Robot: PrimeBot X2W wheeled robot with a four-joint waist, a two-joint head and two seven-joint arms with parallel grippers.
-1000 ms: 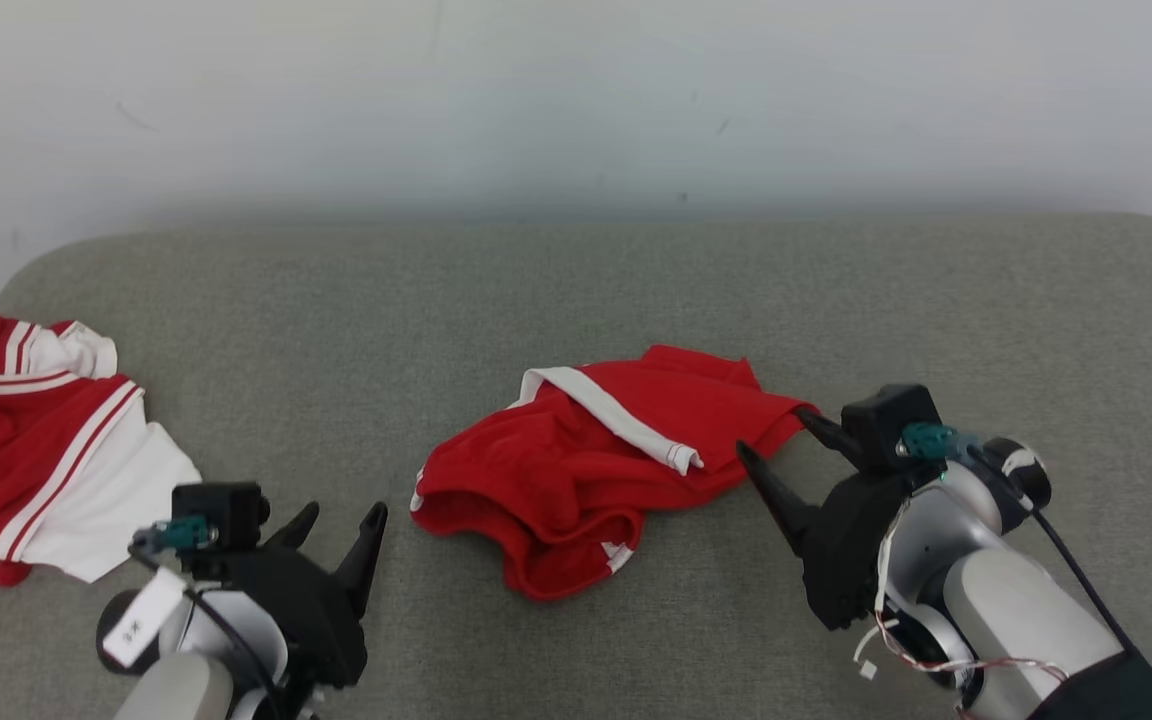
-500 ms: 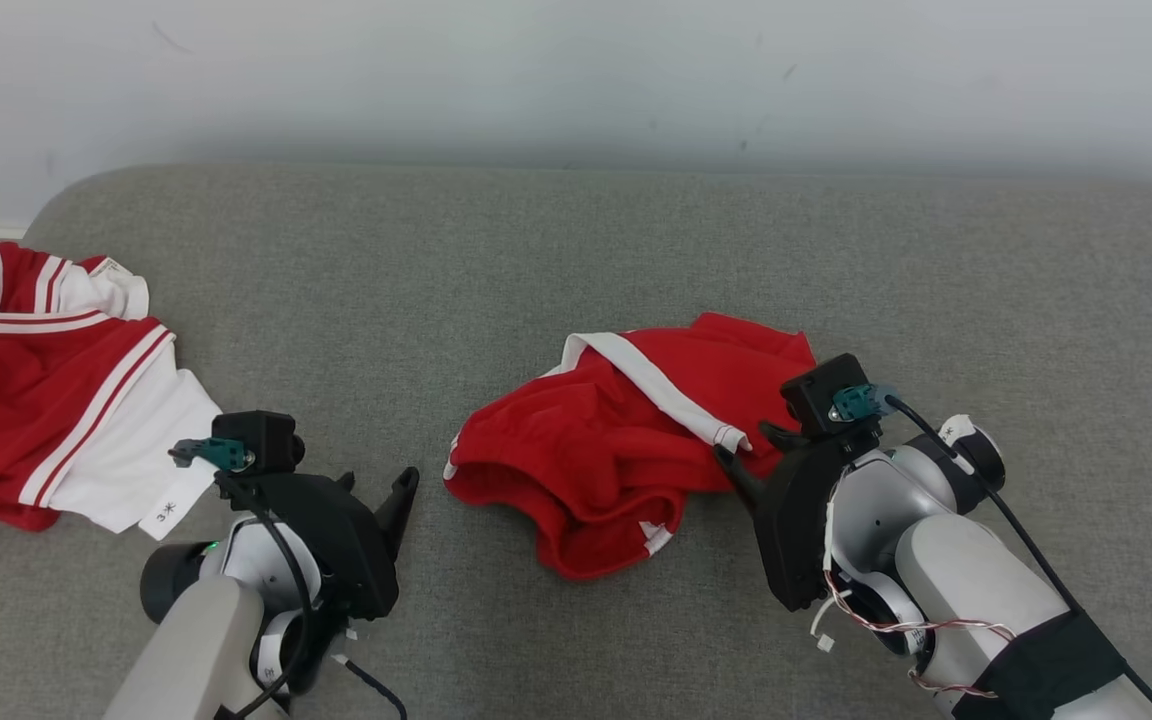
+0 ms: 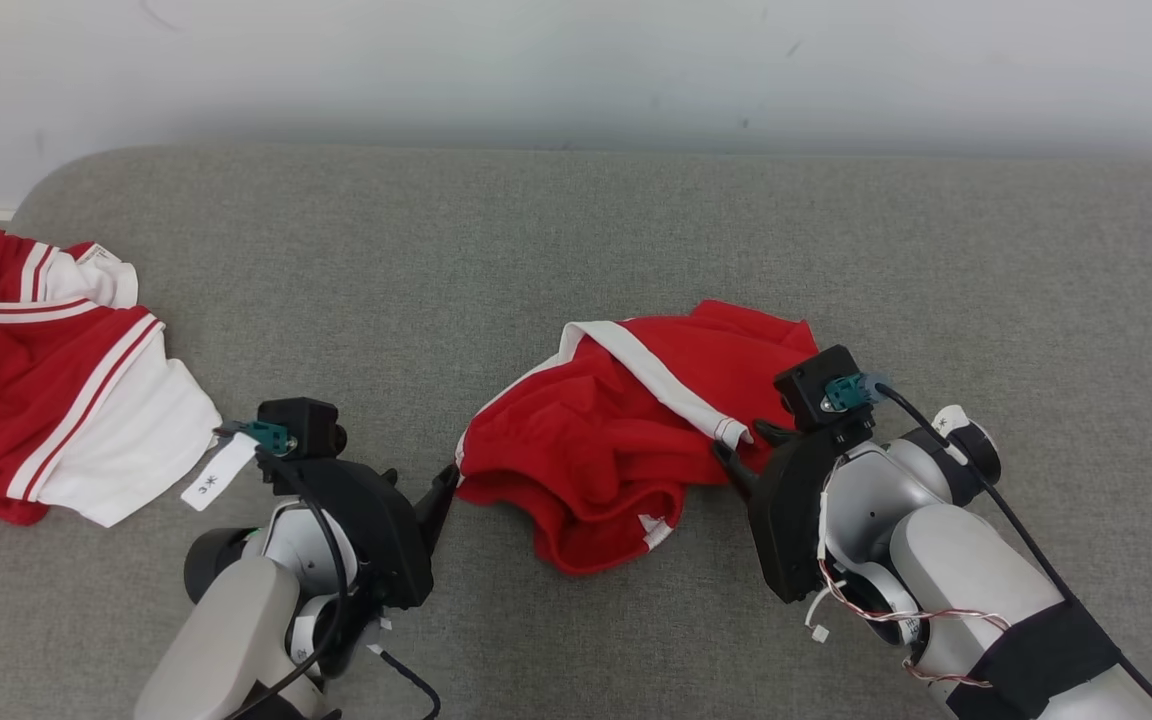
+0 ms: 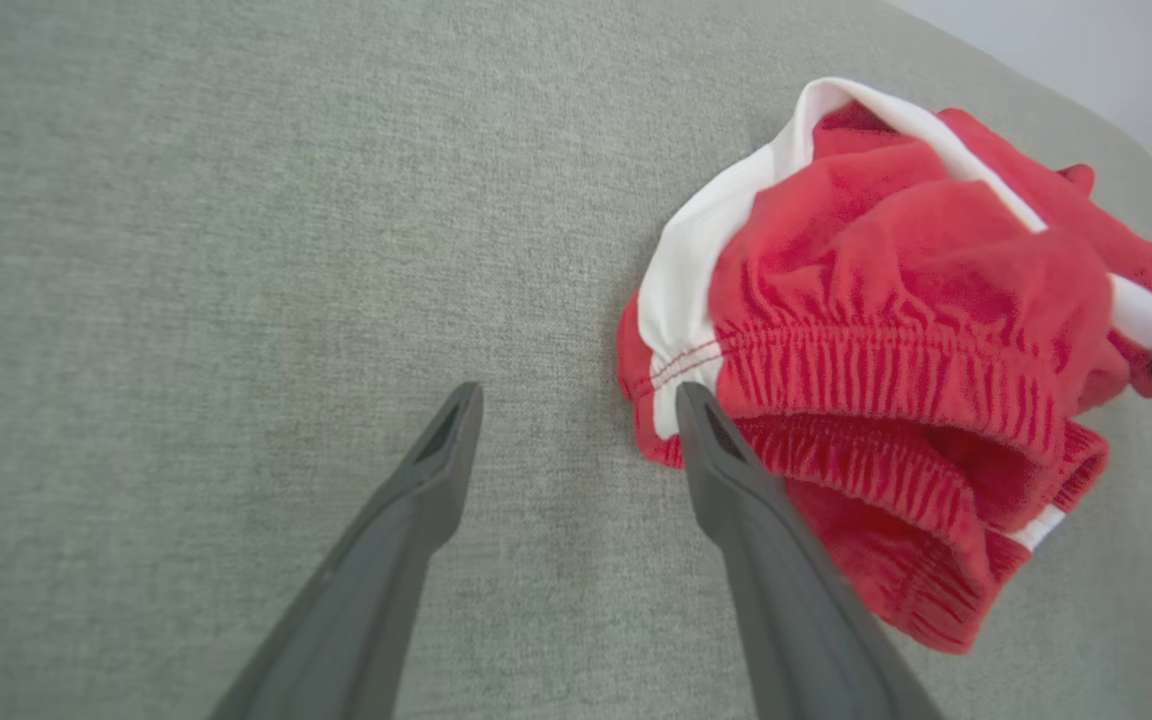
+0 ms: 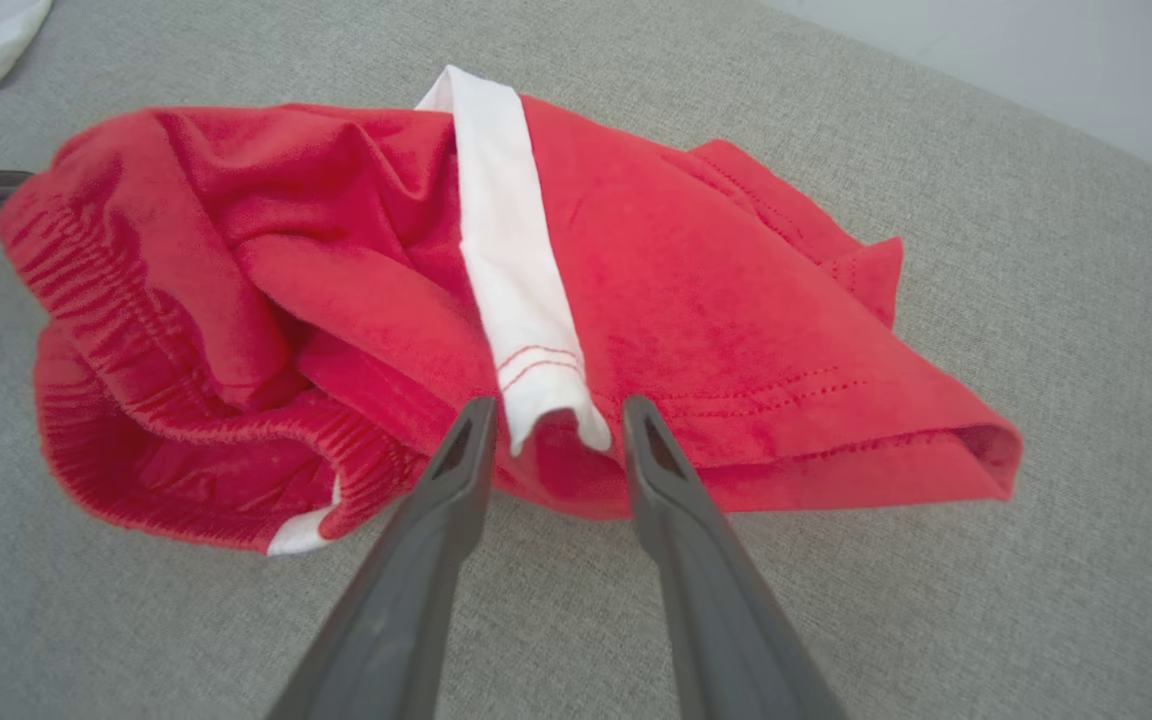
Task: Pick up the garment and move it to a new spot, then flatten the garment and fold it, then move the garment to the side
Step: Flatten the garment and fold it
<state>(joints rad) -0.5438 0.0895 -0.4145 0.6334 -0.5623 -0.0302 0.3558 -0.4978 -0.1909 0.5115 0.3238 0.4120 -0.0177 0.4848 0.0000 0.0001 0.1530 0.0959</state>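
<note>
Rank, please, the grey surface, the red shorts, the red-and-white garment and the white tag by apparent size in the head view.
1. grey surface
2. red shorts and red-and-white garment: too alike to rank, the latter cropped
3. white tag

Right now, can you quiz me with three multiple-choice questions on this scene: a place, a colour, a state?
1. Where does the red-and-white garment lie from the red shorts? A on top of them; B to the robot's right; C to the robot's left.
2. The shorts' stripe is: A white; B blue; C black.
3. The left tool is: A shut on cloth; B open; C shut, empty.
Answers: C, it lies at the head view's left; A, a white band crosses the red cloth; B, its fingers stand wide apart.
</note>
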